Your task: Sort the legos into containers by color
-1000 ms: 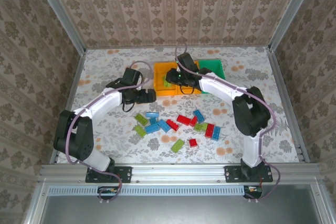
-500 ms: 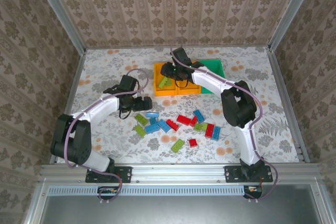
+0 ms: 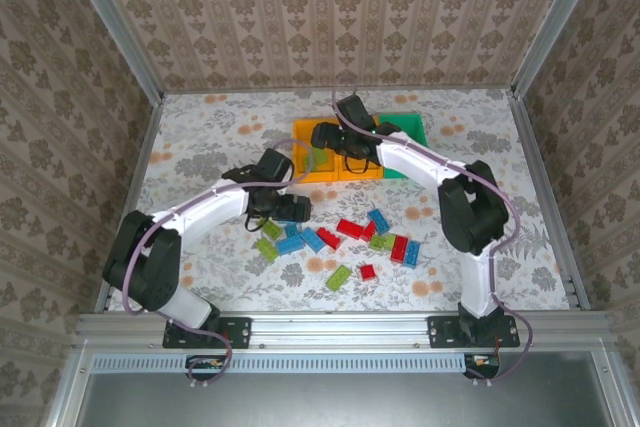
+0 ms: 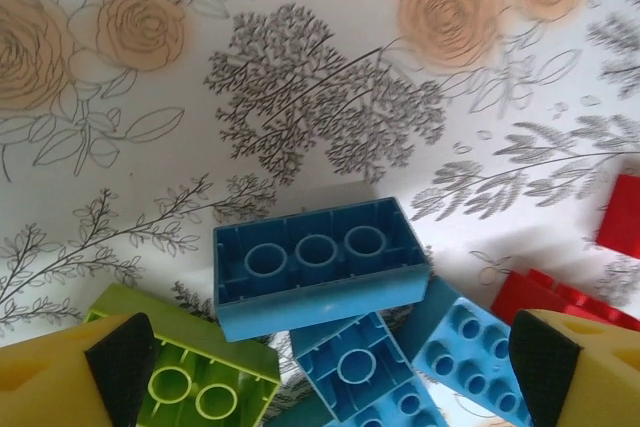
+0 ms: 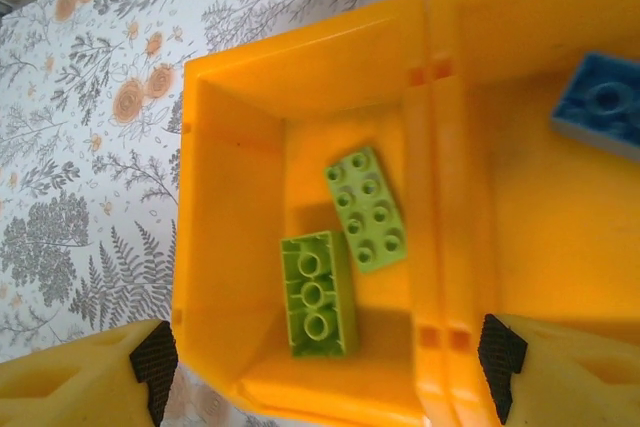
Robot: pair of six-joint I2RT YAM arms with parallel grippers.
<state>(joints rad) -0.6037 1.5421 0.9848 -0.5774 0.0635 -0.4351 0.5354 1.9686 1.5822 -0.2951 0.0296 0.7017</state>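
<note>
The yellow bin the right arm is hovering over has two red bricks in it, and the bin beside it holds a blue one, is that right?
Not quite. That orange-yellow bin holds two lime green bricks, not red ones. The neighbouring bin does hold a blue brick. The right wrist view shows this.

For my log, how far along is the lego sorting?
Done: two lime green bricks lie in the left orange bin, a blue brick in the middle orange bin. In hand: nothing; the right gripper hangs open over the bins, the left gripper open above an upturned blue brick. Left: the scattered pile on the table.
</note>
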